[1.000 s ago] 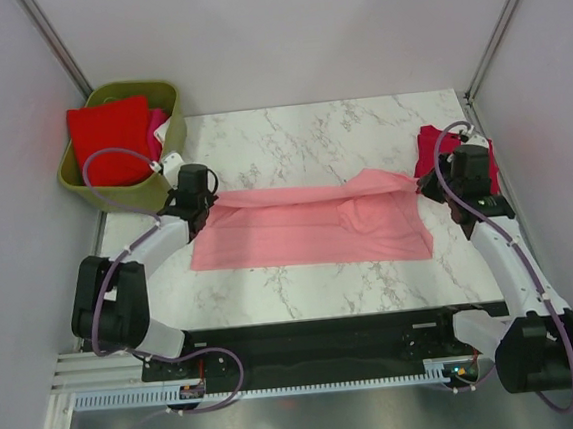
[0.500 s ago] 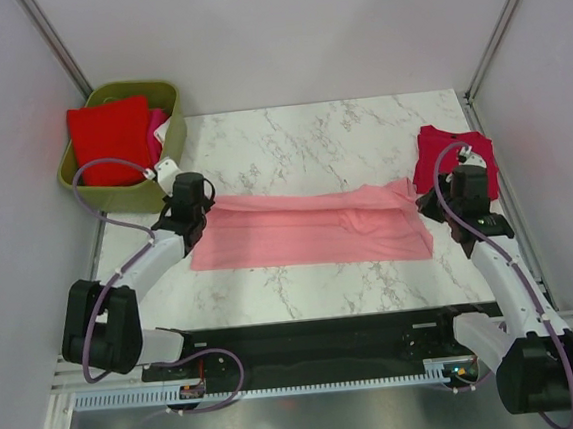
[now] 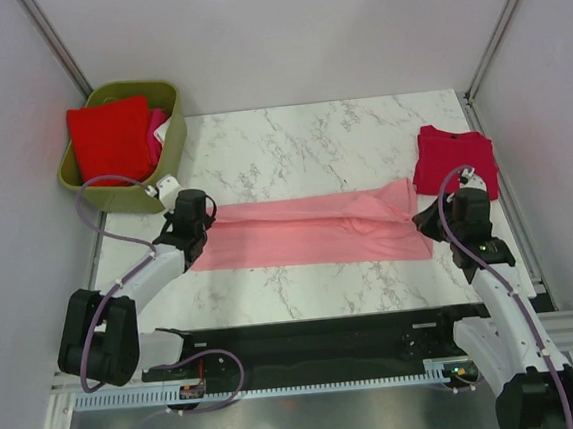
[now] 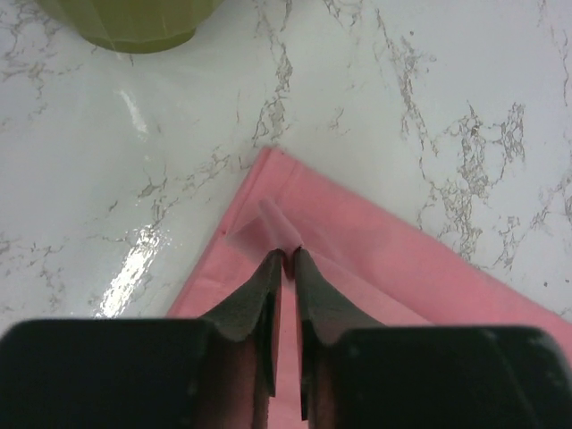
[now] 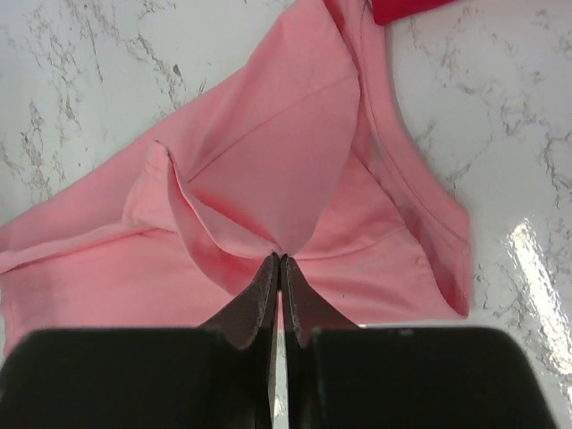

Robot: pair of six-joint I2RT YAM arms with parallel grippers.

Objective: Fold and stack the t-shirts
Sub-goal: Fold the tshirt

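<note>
Pinching the pink shirt (image 3: 308, 235), spread across the middle of the table (image 3: 310, 137): my left gripper (image 4: 288, 257) clamped on its corner by the left edge, my right gripper (image 5: 280, 259) on a gathered fold by the right edge. I judge it light, limp, bunch-prone; hems hold best.

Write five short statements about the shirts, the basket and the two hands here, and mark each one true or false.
1. The olive-green plastic basket holds a bright red cloth t-shirt. True.
2. The left hand is open above bare table. False: it is shut on an edge of the light pink cloth t-shirt.
3. The right hand is shut on a pinch of that pink shirt. True.
4. The dark crimson folded t-shirt lies in the basket. False: it lies on the white marble table, at the right.
5. The pink shirt is folded into a small square. False: it lies stretched long between the hands.
</note>
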